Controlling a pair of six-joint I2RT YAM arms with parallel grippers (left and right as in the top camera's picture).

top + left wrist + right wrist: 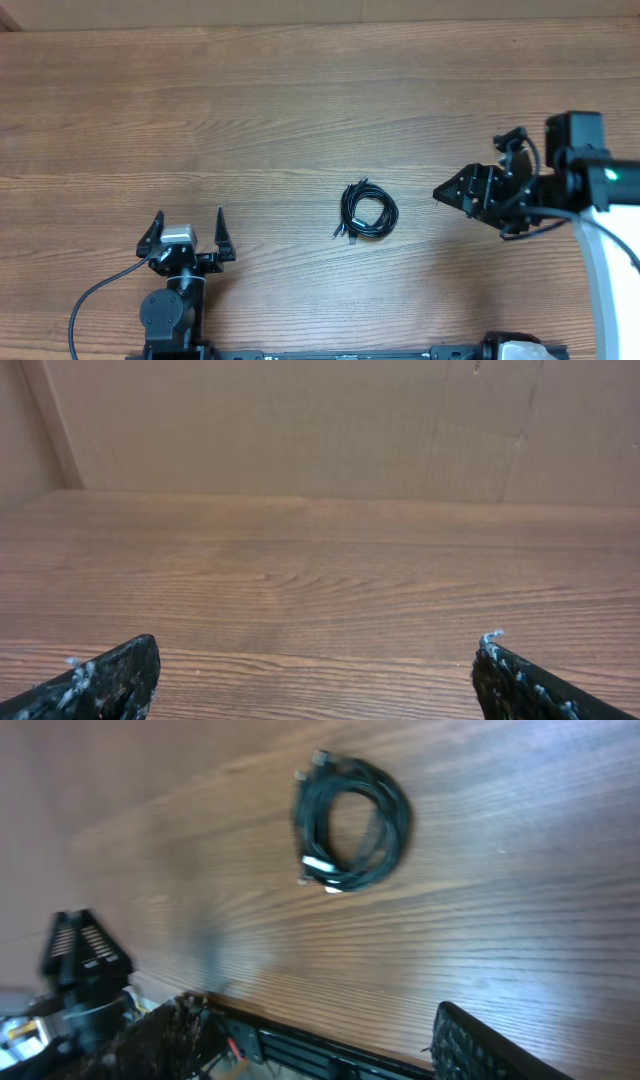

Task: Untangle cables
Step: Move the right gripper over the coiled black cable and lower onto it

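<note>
Left gripper [188, 225] wide, right gripper [448, 196] ajar — both empty, cables [368, 211] untouched.

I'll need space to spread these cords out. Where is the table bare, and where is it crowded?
Bare: the whole far half of the table, beyond the coiled cables; also the strip between the coil and the left gripper, and a narrower one toward the right gripper. Crowded: the near edge, around the arm bases.
</note>
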